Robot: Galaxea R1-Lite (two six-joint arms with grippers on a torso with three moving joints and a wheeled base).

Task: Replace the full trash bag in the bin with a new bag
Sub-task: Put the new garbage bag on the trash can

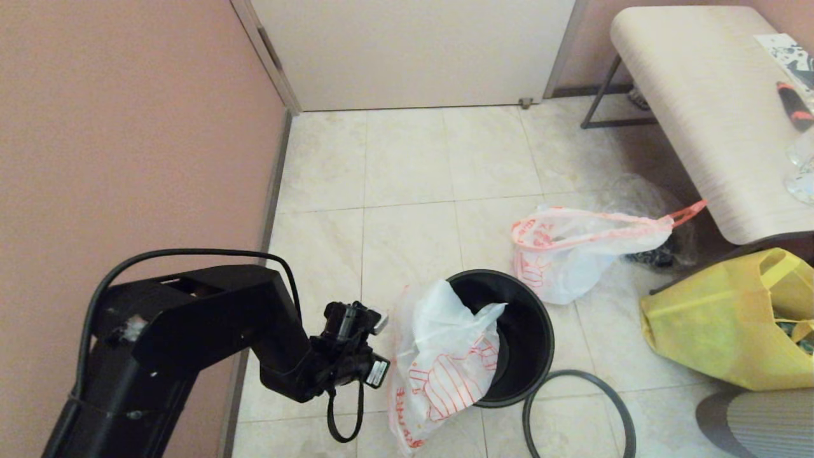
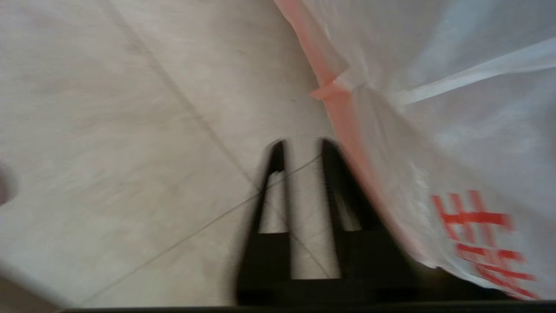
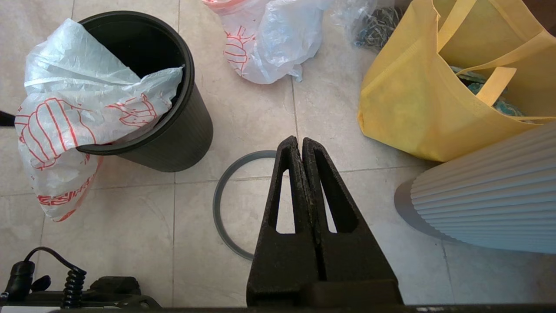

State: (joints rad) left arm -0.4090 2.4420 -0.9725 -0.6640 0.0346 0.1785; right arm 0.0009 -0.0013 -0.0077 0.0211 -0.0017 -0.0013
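My left pincer (image 2: 302,150) hangs beside the new bag (image 1: 445,362), fingers slightly spread w/ bare floor showing between, gripping nothing. Bag's draped half over the near-left rim of the bin (image 1: 528,331), most of it hanging outside down to the floor. Risk: the limp film could slide off the rim, or a poor pinch on the hem drags it all out or tips the bin. Rim ring (image 1: 575,407) lies on the floor just beside the bin. Right pincer (image 3: 301,145) pressed together, parked.
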